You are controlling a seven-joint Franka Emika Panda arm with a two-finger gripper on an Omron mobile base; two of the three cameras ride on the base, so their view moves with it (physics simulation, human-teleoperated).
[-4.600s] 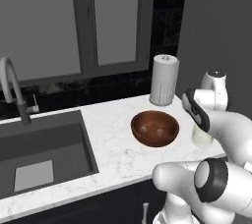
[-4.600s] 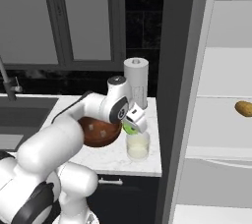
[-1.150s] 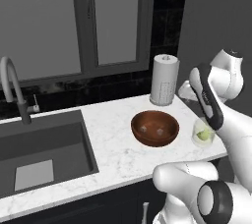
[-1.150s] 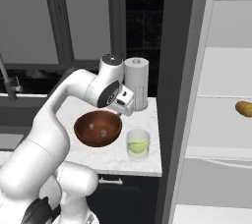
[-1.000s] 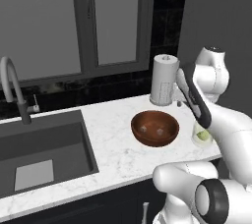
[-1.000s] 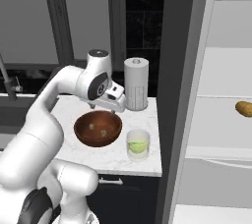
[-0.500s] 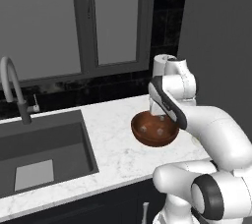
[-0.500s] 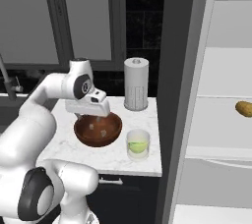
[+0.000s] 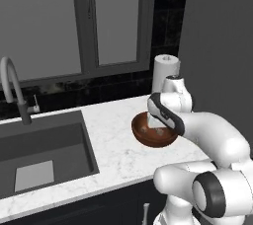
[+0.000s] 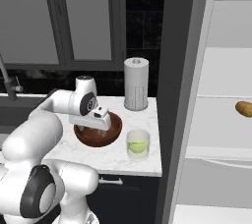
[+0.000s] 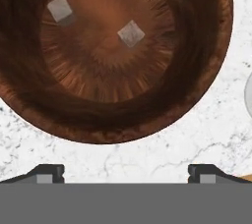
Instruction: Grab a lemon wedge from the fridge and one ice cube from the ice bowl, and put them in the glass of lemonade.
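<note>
The reddish-brown ice bowl (image 11: 147, 95) lies right under the hand, with two pale ice cubes (image 11: 131, 33) on its bottom. My gripper (image 11: 126, 173) hangs over the bowl's near rim, open, with nothing between its widely spread fingertips (image 11: 48, 171). From the base views, the gripper (image 9: 157, 126) (image 10: 94, 127) hovers above the ice bowl (image 9: 143, 137) (image 10: 114, 130). The glass of lemonade (image 10: 138, 143) stands just right of the bowl with a yellow-green lemon wedge (image 10: 138, 147) in it. The fridge (image 10: 216, 139) stands open at the right.
A white paper-towel roll (image 10: 136, 84) (image 9: 165, 71) stands behind the bowl. A tan-orange oval item (image 10: 244, 108) lies on a fridge shelf. The sink (image 9: 39, 150) and its faucet (image 9: 12, 86) take up the counter's left. The counter's front edge runs close below the glass.
The arm has swung left from beside the paper-towel roll and glass and come down over the ice bowl. The gripper has opened.
</note>
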